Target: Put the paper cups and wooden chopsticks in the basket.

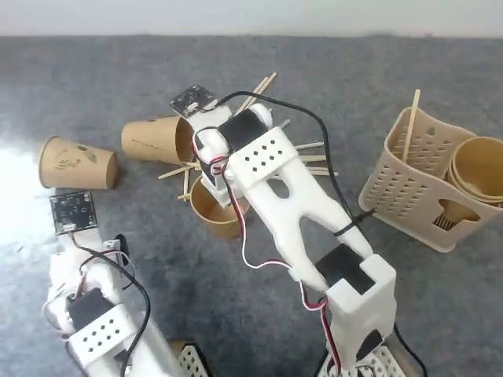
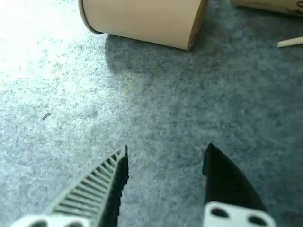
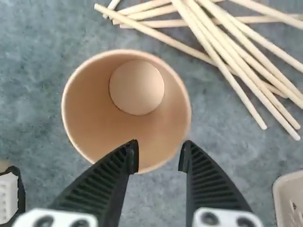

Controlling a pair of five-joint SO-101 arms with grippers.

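An upright paper cup (image 3: 127, 106) stands on the grey carpet just below my right gripper (image 3: 158, 153). The gripper is open, its two black fingertips over the cup's near rim. From above, that cup (image 1: 212, 212) sits under the right arm (image 1: 271, 161). Loose wooden chopsticks (image 3: 227, 56) lie fanned out beside it. My left gripper (image 2: 166, 151) is open over bare carpet, a short way from a cup lying on its side (image 2: 142, 19). Two cups lie on their sides (image 1: 77, 163) (image 1: 161, 140). The beige basket (image 1: 409, 188) holds stacked cups (image 1: 481, 169) and one chopstick (image 1: 410, 126).
The left arm (image 1: 90, 322) stands at the near left corner. Chopsticks (image 1: 306, 157) spread between the lying cup and the basket. Open carpet lies between the arms and along the front. A tiny screw (image 2: 46, 115) rests on the carpet.
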